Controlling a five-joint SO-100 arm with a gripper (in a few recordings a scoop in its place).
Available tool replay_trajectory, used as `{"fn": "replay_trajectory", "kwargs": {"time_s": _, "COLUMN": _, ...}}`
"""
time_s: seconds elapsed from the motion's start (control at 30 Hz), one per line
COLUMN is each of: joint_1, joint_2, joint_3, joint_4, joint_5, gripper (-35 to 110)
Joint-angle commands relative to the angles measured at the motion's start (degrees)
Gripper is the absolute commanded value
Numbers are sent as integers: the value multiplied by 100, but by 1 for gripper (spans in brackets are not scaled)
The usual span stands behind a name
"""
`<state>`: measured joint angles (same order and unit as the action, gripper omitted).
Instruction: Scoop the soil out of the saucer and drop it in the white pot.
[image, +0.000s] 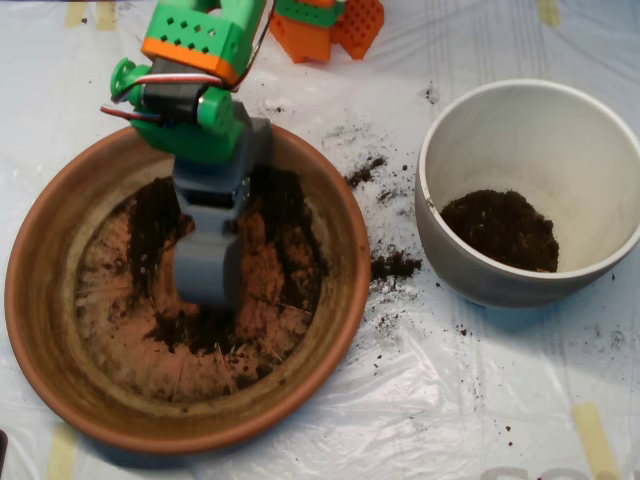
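**Down in the saucer: tool at the soil, pot partly filled**

Inside the saucer (60, 330), left of frame, the tool (208, 268) points down onto the dish floor with its tip among the soil (290, 250). From above, the seam between the grey shells is hidden, so I cannot tell whether the tool is open or closed, nor whether it holds anything.

Soil in the saucer: thin. A dark band on each side of the tool, a smear along the lower middle, bare terracotta between. A further heap sits at the bottom of the white pot (500, 120), well apart to the right. Crumbs lie scattered on the plastic-covered table (430, 400) between the two vessels.

Handling, as judged:
- Loose, crumbly, light; no stiffness, will not hold shape.
- Spills readily from any gap, as the crumbs on the table suggest.
- Best taken where it lies deepest, the right-hand band, by closing the shells around it from both sides against the dish floor.
- Thin smears will likely escape the scoop.
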<state>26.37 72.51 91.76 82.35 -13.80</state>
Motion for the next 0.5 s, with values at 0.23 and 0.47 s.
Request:
{"fn": "replay_trajectory", "kwargs": {"time_s": 0.23, "joint_1": 343, "joint_2": -519, "joint_3": -1301, "joint_4": -44, "joint_5": -475, "gripper": 58}}
{"fn": "replay_trajectory", "kwargs": {"time_s": 0.47, "joint_1": 220, "joint_2": -483, "joint_3": -1459, "joint_4": 149, "joint_5": -580, "gripper": 59}}
